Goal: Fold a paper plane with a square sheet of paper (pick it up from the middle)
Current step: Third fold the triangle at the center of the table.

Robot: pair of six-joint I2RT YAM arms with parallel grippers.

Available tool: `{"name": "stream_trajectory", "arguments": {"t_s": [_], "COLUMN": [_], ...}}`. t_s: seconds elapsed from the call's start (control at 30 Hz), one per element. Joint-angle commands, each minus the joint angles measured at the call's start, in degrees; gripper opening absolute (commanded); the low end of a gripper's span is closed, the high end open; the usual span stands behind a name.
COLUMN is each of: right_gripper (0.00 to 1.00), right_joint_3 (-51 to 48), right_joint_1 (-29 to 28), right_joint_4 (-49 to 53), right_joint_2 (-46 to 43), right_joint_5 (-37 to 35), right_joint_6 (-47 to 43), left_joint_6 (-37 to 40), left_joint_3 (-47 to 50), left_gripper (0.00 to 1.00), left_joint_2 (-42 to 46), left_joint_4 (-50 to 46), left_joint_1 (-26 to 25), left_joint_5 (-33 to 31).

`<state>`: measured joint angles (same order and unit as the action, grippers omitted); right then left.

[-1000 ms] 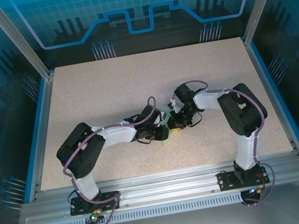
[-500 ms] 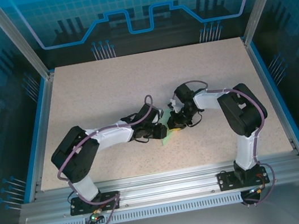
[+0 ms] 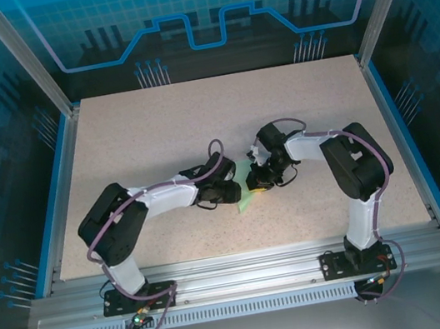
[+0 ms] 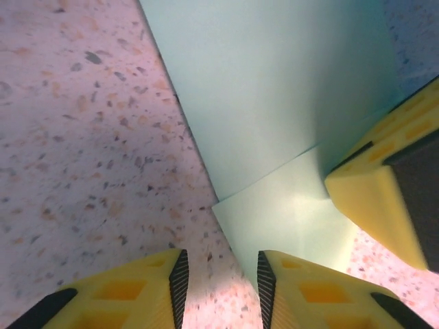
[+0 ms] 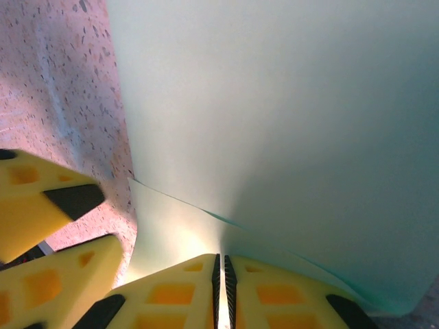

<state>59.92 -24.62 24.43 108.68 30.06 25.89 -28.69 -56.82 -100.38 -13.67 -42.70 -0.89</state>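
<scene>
Top view: both arms reach inward and meet near the middle of the speckled beige tabletop (image 3: pixel 195 118). The thin pale mint-green sheet of paper (image 3: pixel 245 201) lies between the two wrists, with part of it showing just to the near side of them.

Left gripper (image 3: pixel 237 189): in its wrist view the left gripper (image 4: pixel 218 274) has its yellow fingers (image 4: pixel 137 295) apart. Bare tabletop (image 4: pixel 82 137) shows in the gap and nothing is held. The nearest corner of the sheet (image 4: pixel 274 89) sits just beside the inner pad of one finger. Two layers of paper are visible, one overlapping the other along a straight edge. A yellow finger of the right gripper (image 4: pixel 374 185) rests at the sheet's right margin.

Right gripper (image 3: pixel 255 180): in its wrist view the right gripper (image 5: pixel 221 264) has its fingers pressed together on an edge of the sheet (image 5: pixel 288 123), which rises away from them in a curved plane. The left gripper's fingers (image 5: pixel 34 205) stand just beside, over the tabletop (image 5: pixel 55 75).
</scene>
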Motion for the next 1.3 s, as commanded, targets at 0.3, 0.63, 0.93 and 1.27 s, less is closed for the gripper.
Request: {"name": "stream_trajectory", "arguments": {"t_s": [0.3, 0.63, 0.93, 1.27], "right_gripper": [0.16, 0.18, 0.18, 0.18], "right_joint_3": [-2.70, -4.13, -4.72, -4.80], "right_joint_1": [0.20, 0.19, 0.18, 0.20], "right_joint_4": [-0.65, -2.36, -2.81, -2.37], "right_joint_2": [-1.33, -3.44, -3.39, -3.13], "right_joint_5": [-3.76, -3.88, -3.87, -4.05], "right_joint_6": [1.50, 2.76, 3.00, 2.43], "left_joint_6": [-6.32, -5.48, -5.86, -6.27], "left_joint_3": [3.82, 0.28, -0.99, 3.03], "left_gripper": [0.25, 0.25, 0.20, 0.24], "left_joint_2": [8.28, 2.67, -1.42, 1.22], "left_joint_4": [3.94, 3.39, 2.58, 9.21], "left_joint_1": [-0.04, -3.30, -4.65, -3.72], "left_joint_5": [11.00, 12.67, 10.20, 11.43]}}
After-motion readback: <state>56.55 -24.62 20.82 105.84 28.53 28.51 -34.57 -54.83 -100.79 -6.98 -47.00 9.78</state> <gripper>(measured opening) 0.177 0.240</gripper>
